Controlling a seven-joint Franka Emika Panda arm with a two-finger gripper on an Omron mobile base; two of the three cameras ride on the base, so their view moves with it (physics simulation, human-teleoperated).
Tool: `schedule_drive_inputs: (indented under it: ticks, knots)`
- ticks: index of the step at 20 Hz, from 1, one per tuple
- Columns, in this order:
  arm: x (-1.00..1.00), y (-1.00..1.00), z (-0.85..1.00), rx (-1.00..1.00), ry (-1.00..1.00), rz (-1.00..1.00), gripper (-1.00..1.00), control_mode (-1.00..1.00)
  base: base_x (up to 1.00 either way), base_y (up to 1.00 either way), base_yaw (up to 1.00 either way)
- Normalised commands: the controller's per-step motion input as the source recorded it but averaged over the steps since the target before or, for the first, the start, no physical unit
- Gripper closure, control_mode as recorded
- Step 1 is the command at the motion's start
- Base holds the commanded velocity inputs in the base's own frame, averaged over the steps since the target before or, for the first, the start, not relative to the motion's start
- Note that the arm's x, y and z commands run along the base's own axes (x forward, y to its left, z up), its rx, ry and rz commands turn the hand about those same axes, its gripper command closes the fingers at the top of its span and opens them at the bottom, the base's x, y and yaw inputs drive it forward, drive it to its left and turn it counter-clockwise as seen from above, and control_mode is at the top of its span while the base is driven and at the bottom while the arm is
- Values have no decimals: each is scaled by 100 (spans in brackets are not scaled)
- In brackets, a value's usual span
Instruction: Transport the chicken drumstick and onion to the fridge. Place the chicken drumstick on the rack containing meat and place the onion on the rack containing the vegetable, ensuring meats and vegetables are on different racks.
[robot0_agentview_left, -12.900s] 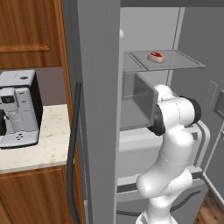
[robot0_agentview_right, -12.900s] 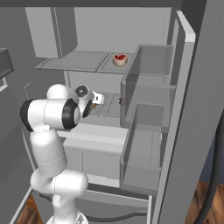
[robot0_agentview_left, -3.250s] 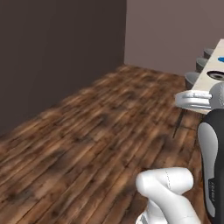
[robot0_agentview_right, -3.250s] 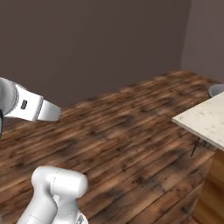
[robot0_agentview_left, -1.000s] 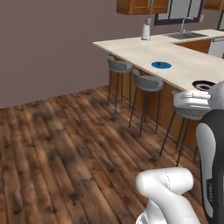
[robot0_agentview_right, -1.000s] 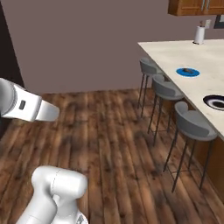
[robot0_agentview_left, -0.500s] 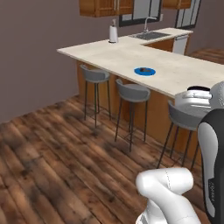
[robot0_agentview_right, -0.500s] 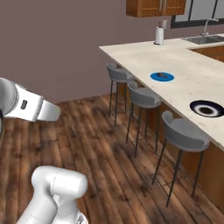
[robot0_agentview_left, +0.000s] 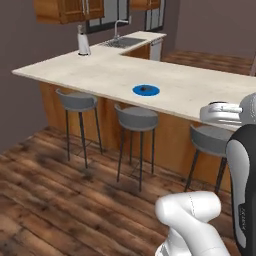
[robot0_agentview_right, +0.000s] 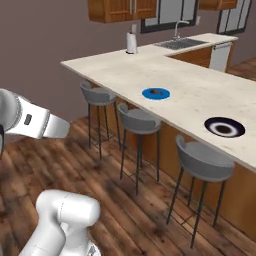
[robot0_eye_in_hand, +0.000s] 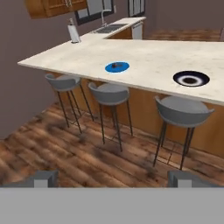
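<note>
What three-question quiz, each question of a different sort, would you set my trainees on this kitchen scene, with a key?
1. Multiple choice: how many stools stand along the counter? A two, B three, C five.
2. True or false: the blue plate lies nearer the sink than the dark plate with the white ring does.
3. Short answer: in the hand view, is the pincer open or shut?

Key: 1 B. 2 True. 3 Open; its tips stand wide apart with nothing between them.
</note>
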Motion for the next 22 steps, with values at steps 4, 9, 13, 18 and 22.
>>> schedule_drive_inputs:
  ticks: [4, 9, 13, 18, 22]
  knots:
    - [0, 0, 0, 0, 0, 0, -100, 100, 100, 100, -48]
    - [0, 0, 0, 0, 0, 0, -100, 100, 97, 100, -49]
    - [0, 0, 0, 0, 0, 0, -100, 100, 79, 100, -46]
    - [0, 0, 0, 0, 0, 0, -100, 100, 72, 92, -40]
    - [0, 0, 0, 0, 0, 0, -100, 100, 99, 21, -21]
